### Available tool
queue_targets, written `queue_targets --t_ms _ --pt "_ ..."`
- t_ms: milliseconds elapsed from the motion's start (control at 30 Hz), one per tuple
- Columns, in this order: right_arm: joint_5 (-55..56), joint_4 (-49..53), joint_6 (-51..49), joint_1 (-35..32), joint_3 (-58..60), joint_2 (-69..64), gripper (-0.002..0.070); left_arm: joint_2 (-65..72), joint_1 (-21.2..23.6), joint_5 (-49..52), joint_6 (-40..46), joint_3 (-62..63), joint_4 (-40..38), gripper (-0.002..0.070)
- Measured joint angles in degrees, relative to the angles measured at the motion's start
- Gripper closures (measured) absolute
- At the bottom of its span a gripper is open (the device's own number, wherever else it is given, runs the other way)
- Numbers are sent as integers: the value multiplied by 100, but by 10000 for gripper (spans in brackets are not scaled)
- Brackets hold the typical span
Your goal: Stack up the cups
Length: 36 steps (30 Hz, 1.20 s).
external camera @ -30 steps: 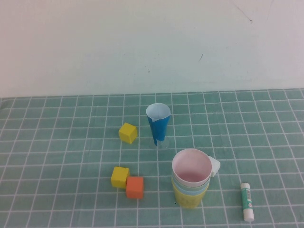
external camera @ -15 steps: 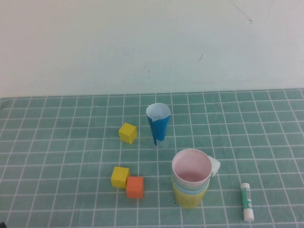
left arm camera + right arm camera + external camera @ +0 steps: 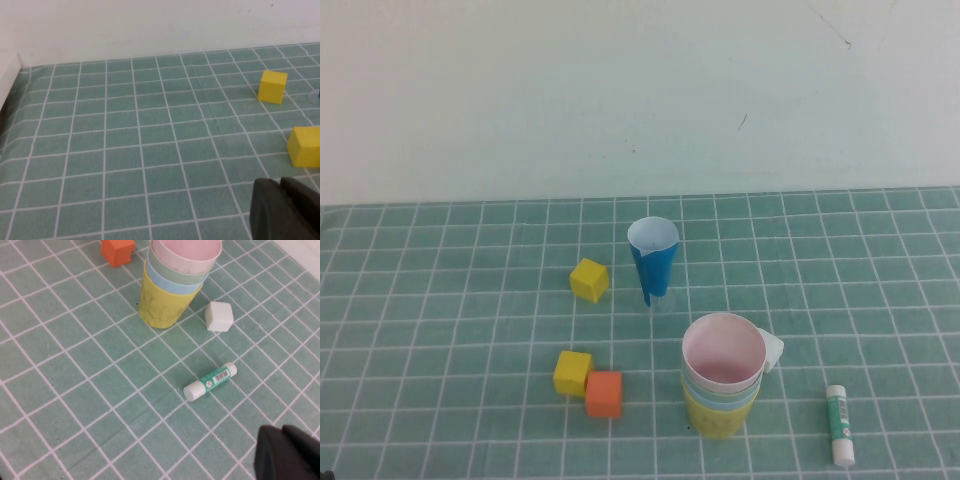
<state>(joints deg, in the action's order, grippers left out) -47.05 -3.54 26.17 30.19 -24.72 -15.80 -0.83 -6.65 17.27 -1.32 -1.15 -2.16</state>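
Observation:
The four cups stand nested in one upright stack at the front right of the mat. The yellow cup [image 3: 720, 416] is at the bottom, then the light blue cup [image 3: 718, 398], the pale green cup [image 3: 692, 381] and the pink cup [image 3: 723, 352] on top. The stack also shows in the right wrist view, from yellow [image 3: 162, 307] up to pink [image 3: 186, 250]. My left gripper [image 3: 281, 183] is shut and empty over bare mat, near two yellow cubes. My right gripper [image 3: 285, 432] is shut and empty, apart from the stack and past the glue stick. Neither gripper shows in the high view.
A narrow dark blue cone cup [image 3: 653, 260] stands behind the stack. Two yellow cubes [image 3: 588, 280] [image 3: 573, 372] and an orange cube [image 3: 604, 393] lie to the left. A white cube [image 3: 772, 350] sits just right of the stack. A glue stick [image 3: 839, 424] lies at the front right.

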Motion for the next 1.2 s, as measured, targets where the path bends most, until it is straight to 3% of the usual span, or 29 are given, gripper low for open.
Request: queue_targets --t_ms 833,967,1200 --pt "0 0 105 -85 0 228 678 0 0 31 61 10 -2 676" --pt "162 0 299 -652 91 426 678 0 0 31 61 10 -2 677" --pt "1523 0 358 -2516 938 1051 678 0 0 31 61 10 -2 676"
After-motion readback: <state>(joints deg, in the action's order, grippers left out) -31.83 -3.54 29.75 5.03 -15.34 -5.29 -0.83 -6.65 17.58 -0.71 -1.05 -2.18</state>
